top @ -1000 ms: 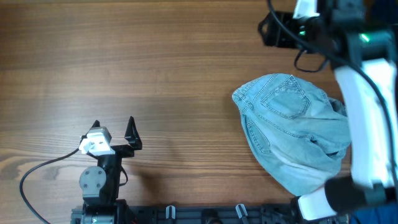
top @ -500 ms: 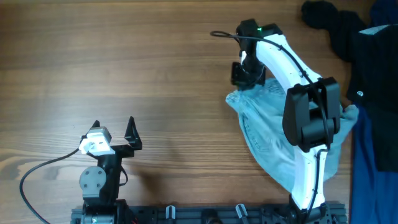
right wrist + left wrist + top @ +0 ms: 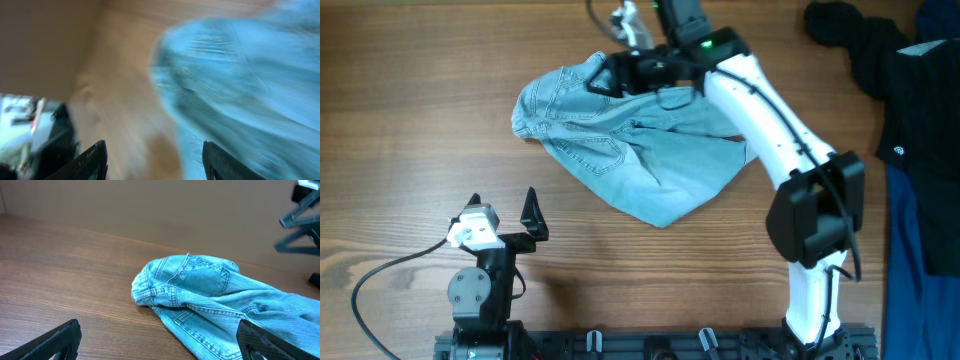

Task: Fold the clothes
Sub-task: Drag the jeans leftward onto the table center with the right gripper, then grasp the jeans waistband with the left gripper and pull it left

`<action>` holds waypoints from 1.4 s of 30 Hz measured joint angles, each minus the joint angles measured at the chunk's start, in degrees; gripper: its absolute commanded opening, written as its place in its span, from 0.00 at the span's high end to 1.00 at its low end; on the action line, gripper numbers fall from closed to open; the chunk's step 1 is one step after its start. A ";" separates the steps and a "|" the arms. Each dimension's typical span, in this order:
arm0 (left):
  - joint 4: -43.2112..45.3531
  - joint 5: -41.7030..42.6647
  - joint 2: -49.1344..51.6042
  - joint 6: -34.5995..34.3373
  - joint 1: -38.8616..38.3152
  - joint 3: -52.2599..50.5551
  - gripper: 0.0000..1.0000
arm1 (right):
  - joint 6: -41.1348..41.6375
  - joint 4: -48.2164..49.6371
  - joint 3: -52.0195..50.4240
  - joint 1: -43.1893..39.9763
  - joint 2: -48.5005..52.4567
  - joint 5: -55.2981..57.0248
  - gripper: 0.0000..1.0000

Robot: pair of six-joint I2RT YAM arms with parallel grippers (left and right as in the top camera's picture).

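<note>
The right pincer [image 3: 605,78] has its fingers spread over the far edge of the crumpled denim shorts [image 3: 640,150]. Left of it is open table [image 3: 410,80]; the black garment [image 3: 860,40] is well apart. The left pincer [image 3: 503,203] is spread and empty.

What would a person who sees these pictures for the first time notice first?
The crumpled light blue denim shorts, far middle of the wooden table, stand out most. The white right arm reaches over them, the right gripper at their far edge. The left gripper sits open near the front edge.
</note>
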 measured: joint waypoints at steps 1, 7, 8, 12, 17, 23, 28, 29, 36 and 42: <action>0.00 0.00 0.00 0.00 0.00 0.00 0.00 | -1.36 -1.03 0.00 -0.44 0.02 2.08 0.37; 0.09 0.00 0.00 0.00 0.00 0.00 0.00 | -4.00 -20.96 0.11 -9.01 0.00 22.27 0.40; 0.42 0.02 0.00 0.00 0.00 0.00 0.00 | -4.00 -21.11 0.11 -9.44 0.00 22.99 0.40; 9.20 5.51 0.17 -0.17 0.02 -0.28 0.00 | -4.50 -19.34 -0.11 -10.73 -4.22 23.21 0.40; 7.76 15.76 0.68 -5.86 -0.07 6.86 0.00 | -6.80 -13.77 -0.28 -10.71 -25.33 23.74 0.26; -31.69 10.58 31.41 -7.63 -0.07 51.19 0.00 | -4.11 -19.12 0.39 -10.71 -43.89 30.36 0.00; -51.25 9.25 65.77 -5.51 -0.04 80.24 0.00 | 4.22 -30.12 0.13 -10.71 -41.81 38.69 0.00; -51.49 9.25 68.46 -5.38 -0.04 80.63 0.00 | 4.72 -30.82 -0.26 -10.73 -41.05 39.15 0.00; -50.75 5.55 91.14 -4.92 -0.04 81.50 0.26 | 6.16 -31.15 -8.31 -10.88 -33.83 40.15 0.00; -42.05 4.39 109.48 -4.28 -0.04 81.50 0.27 | 5.22 -30.29 -14.40 -10.88 -32.59 40.30 0.00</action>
